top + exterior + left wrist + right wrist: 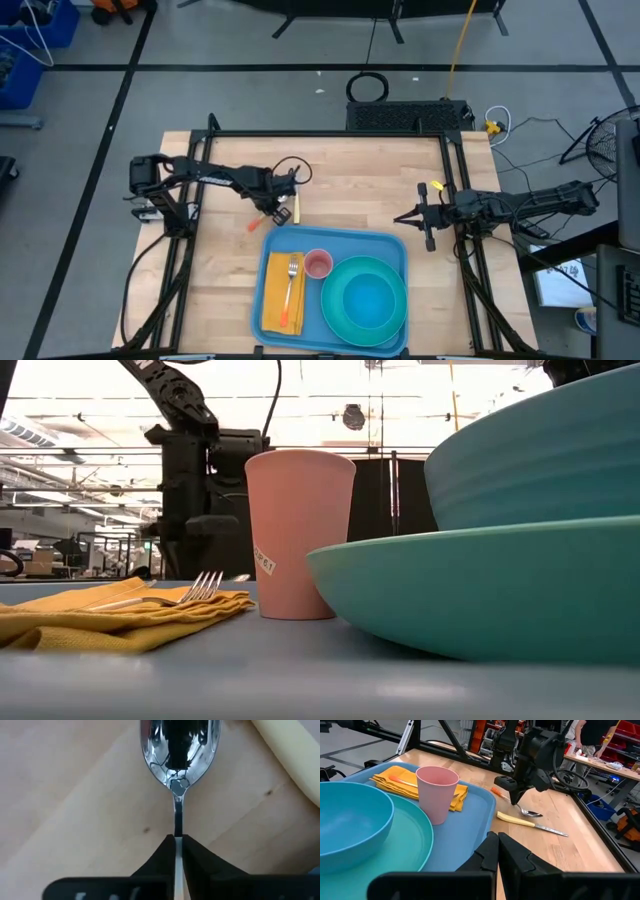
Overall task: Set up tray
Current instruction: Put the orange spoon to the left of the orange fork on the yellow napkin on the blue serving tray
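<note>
Left gripper (277, 208) is clamping a spoon (179, 750) by its thin handle, fingers (159, 857) pressed together on the metal, bowl of the spoon pointing away and sitting at or just above the wood table (350, 180); contact is hard to call. A yellow-handled knife (530, 823) is lying just beside it. All this is happening just beyond the far left corner of the tray (390, 250), which is sitting at the table's near edge, centre.

Tray is already carrying a yellow napkin (283, 290) with a fork (291, 280) on its left side, a pink cup (318, 264) in the middle, a teal plate (345, 318) with a blue bowl (368, 299) on the right.

Right gripper (408, 218) is waiting off the tray's far right corner, fingers together, holding nothing.

Step in hand, I'd say: picking up the spoon. Next move is calling for a clean lift, then carrying it toward the near side over the rim and setting it by the fork without nudging the cup.
</note>
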### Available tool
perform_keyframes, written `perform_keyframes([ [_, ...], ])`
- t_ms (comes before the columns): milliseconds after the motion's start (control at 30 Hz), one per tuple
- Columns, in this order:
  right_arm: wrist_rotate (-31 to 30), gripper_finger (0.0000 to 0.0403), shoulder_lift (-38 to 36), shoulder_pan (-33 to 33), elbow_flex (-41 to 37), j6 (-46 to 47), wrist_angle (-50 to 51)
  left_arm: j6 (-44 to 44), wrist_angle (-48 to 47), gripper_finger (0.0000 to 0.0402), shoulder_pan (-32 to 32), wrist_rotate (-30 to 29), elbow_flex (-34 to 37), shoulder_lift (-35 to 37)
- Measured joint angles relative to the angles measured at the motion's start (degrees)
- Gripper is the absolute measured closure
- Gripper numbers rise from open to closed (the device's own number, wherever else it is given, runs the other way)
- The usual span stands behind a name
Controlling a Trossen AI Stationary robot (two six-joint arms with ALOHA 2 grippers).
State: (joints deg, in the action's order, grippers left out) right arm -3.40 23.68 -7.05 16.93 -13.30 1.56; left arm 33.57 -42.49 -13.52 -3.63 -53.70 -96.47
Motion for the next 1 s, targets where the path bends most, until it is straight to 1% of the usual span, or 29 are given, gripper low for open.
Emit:
perform_keyframes([
  [167, 0.0, 0.0403, 0.0, 0.0, 0.0, 0.0, 0.0, 2.2, -10.4, 0.0393, 0.5, -4.3, -5.7, 0.1],
  [233, 0.0, 0.0403, 0.0, 0.0, 0.0, 0.0, 0.0, 2.9, -14.5, 0.0390, 1.2, -6.3, -8.9, 0.1],
  [333, 0.0, 0.0403, 0.0, 0.0, 0.0, 0.0, 0.0, 4.4, -19.2, 0.0384, 2.6, -7.2, -13.4, 0.1],
  [400, 0.0, 0.0403, 0.0, 0.0, 0.0, 0.0, 0.0, 5.4, -21.6, 0.0390, 4.1, -7.3, -16.5, 0.2],
  [533, 0.2, 0.0403, 0.0, 0.0, 0.0, 0.0, 0.0, 6.3, -24.0, 0.0391, 8.1, -8.0, -21.4, 1.9],
  [633, 0.2, 0.0403, 0.0, 0.0, 0.0, 0.0, 0.0, 8.3, -24.7, 0.0385, 11.4, -10.4, -23.8, 5.0],
  [700, 0.2, 0.0403, 0.0, 0.0, 0.0, 0.1, 0.0, 10.3, -25.3, 0.0391, 13.6, -13.0, -25.0, 7.8],
  [833, 0.3, 0.0403, 0.0, 0.0, 0.0, 0.2, 0.0, 15.3, -28.7, 0.0392, 17.0, -17.7, -25.6, 14.1],
  [1000, 0.3, 0.0403, 0.0, 0.0, 0.0, 0.2, -0.1, 25.1, -42.1, 0.0394, 20.5, -22.4, -25.6, 20.0],
])
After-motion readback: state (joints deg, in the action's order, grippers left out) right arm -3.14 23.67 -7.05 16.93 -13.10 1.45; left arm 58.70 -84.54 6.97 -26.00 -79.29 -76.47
